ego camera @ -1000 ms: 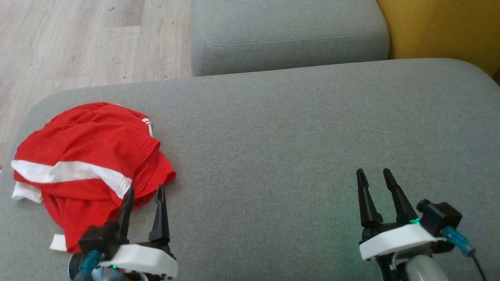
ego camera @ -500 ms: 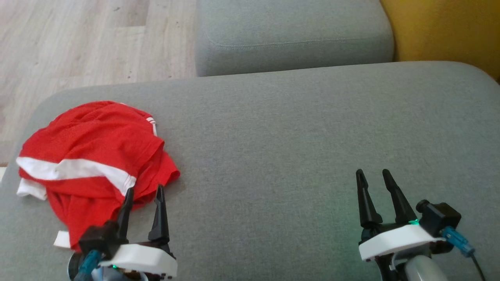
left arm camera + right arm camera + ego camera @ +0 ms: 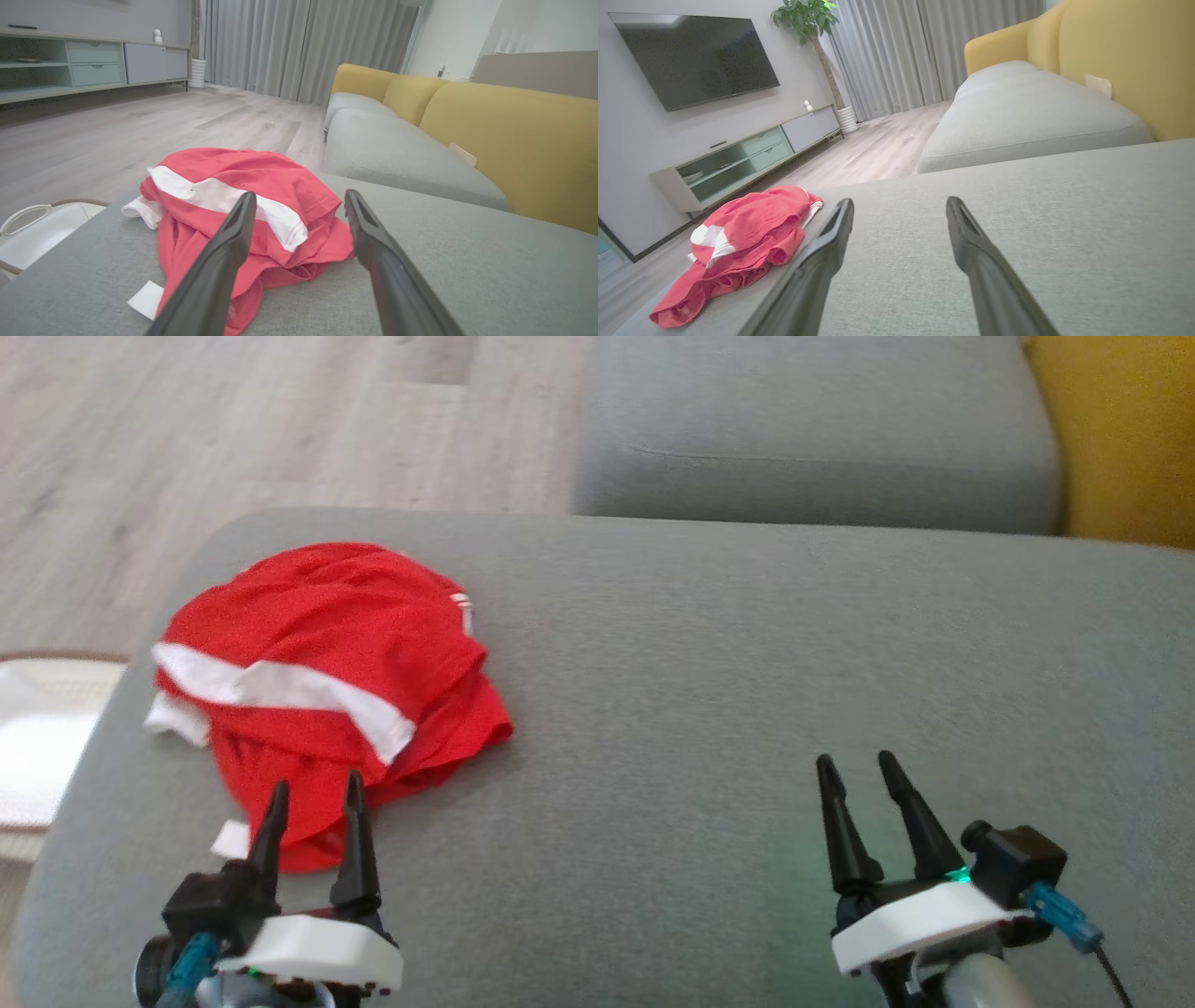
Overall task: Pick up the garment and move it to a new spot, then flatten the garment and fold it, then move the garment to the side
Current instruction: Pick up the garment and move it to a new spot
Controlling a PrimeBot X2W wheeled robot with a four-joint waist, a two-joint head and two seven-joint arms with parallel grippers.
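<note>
- While the left gripper (image 3: pixel 316 784) hangs with its two dark fingers spread apart and nothing between them, its tips lie over the near edge of the garment (image 3: pixel 327 644). Whether they touch the cloth I cannot tell.
- The right gripper (image 3: pixel 854 761) is likewise spread wide and empty. It sits over bare upholstery, well apart from the garment.
- The garment lies as a crumpled heap at the left end of the grey seat cushion (image 3: pixel 700 709), near its left edge. It shows red folds with a white band across them and a white corner poking out on the left. No lettering shows, since the heap hides it.
- A small white patch (image 3: pixel 231 838) lies at the heap's near edge. Whether it belongs to the cloth or is a loose label I cannot tell.
- By my reading, no part of the task is done yet: nothing is lifted, flattened or folded. The step in hand looks like the left arm's approach for the first pick-up.
- Everything remains: grasp and lift, carry to a new spot, spread flat, fold, then shift aside. The broad bare stretch of cushion toward the right looks roomy enough for that.
- Further out are a second grey cushion (image 3: pixel 812 439), a yellow backrest (image 3: pixel 1130 429), the wooden floor (image 3: pixel 233 420) and a white container (image 3: pixel 37 747) on the floor beside the cushion's left end.
</note>
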